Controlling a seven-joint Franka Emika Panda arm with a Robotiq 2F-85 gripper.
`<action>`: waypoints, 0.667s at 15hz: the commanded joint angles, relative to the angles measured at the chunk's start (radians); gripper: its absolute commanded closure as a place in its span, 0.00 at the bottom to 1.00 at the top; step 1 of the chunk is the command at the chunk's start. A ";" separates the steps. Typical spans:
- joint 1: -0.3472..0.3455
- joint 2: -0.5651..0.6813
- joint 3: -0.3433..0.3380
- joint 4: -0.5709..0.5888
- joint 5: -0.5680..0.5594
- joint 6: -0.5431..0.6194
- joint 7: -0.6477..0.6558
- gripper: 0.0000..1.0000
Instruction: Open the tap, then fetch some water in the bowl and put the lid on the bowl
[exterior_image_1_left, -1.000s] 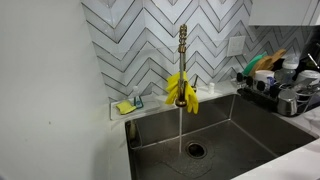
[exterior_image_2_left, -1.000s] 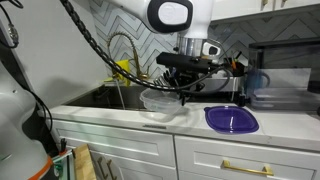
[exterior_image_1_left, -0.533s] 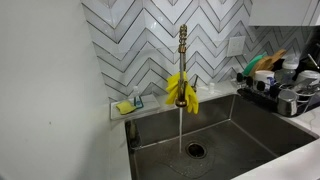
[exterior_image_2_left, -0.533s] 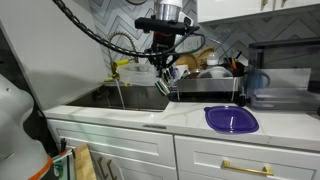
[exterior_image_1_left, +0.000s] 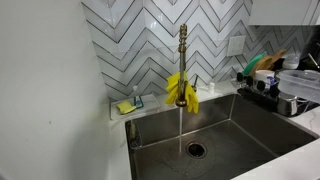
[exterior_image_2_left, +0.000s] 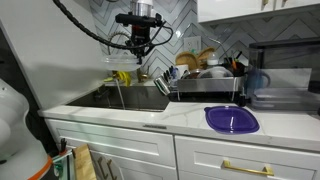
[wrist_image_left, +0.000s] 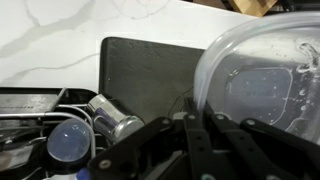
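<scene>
The brass tap (exterior_image_1_left: 182, 45) is running, and a stream of water (exterior_image_1_left: 180, 125) falls to the sink drain. My gripper (wrist_image_left: 197, 118) is shut on the rim of the clear plastic bowl (wrist_image_left: 265, 75) and holds it in the air over the sink. In an exterior view the gripper (exterior_image_2_left: 140, 40) hangs high above the sink's right end. The bowl shows faintly at the right edge of an exterior view (exterior_image_1_left: 300, 82). The purple lid (exterior_image_2_left: 232, 119) lies flat on the white counter, right of the sink.
Yellow gloves (exterior_image_1_left: 181, 90) hang on the tap. A sponge holder (exterior_image_1_left: 127, 105) sits on the back ledge. The loaded dish rack (exterior_image_2_left: 205, 80) stands on a dark mat (wrist_image_left: 150, 70) beside the steel sink (exterior_image_1_left: 250, 125). A metal tin (wrist_image_left: 112, 122) and a cup (wrist_image_left: 68, 142) lie below the gripper.
My gripper has lifted the bowl off the counter and carried it up and left, over the sink. The tap keeps running. The lid has not moved.
</scene>
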 joint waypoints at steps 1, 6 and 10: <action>0.012 0.001 -0.013 0.002 -0.003 -0.001 0.003 0.93; 0.037 -0.016 0.000 -0.037 0.042 0.014 0.000 0.98; 0.096 -0.030 0.083 -0.122 0.074 0.108 0.109 0.98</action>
